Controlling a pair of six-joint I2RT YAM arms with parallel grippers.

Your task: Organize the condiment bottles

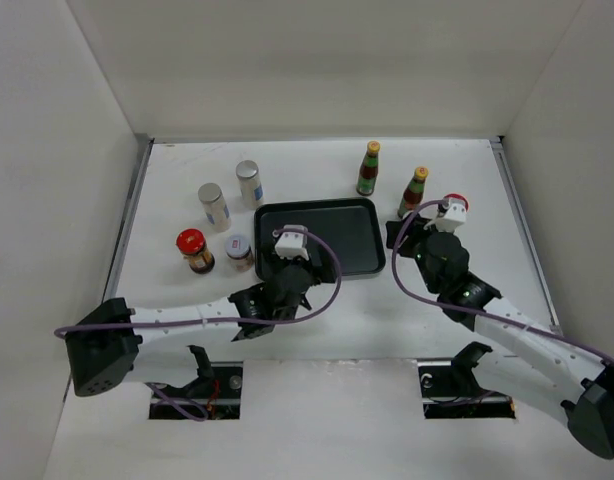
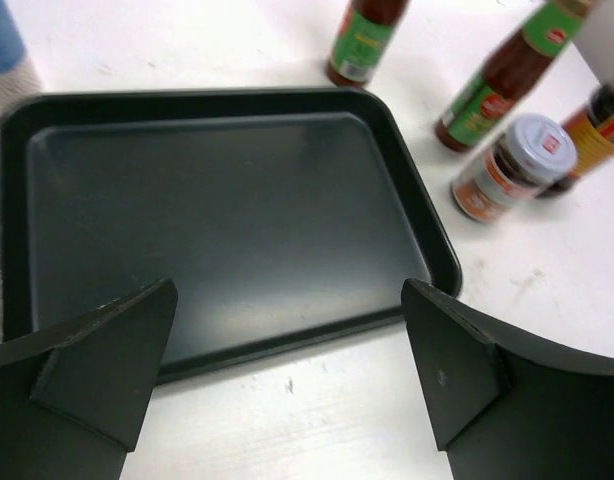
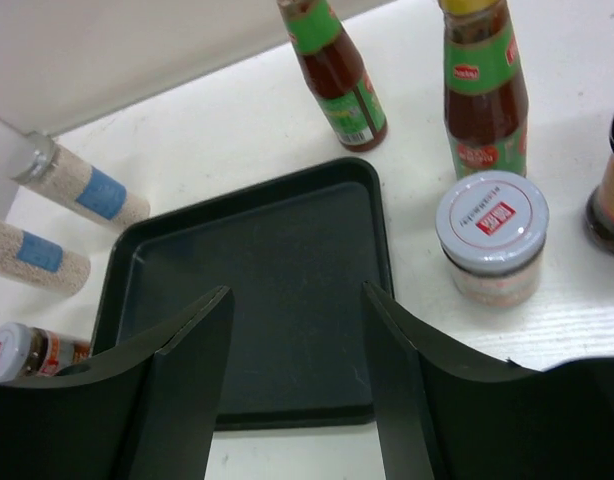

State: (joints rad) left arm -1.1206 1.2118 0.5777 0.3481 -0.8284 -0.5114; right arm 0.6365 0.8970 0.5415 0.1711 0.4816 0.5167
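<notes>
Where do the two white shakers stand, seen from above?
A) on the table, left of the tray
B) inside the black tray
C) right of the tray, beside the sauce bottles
A: the nearer shaker and the farther shaker stand on the table, off the far left corner of the tray.

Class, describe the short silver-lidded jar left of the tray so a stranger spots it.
Find the black tray mid-table. Of four containers to its left, the short jar is the near one beside the tray's left edge. Its silver lid separates it from the red-capped jar beside it, its squat build from the white shakers behind.
</notes>
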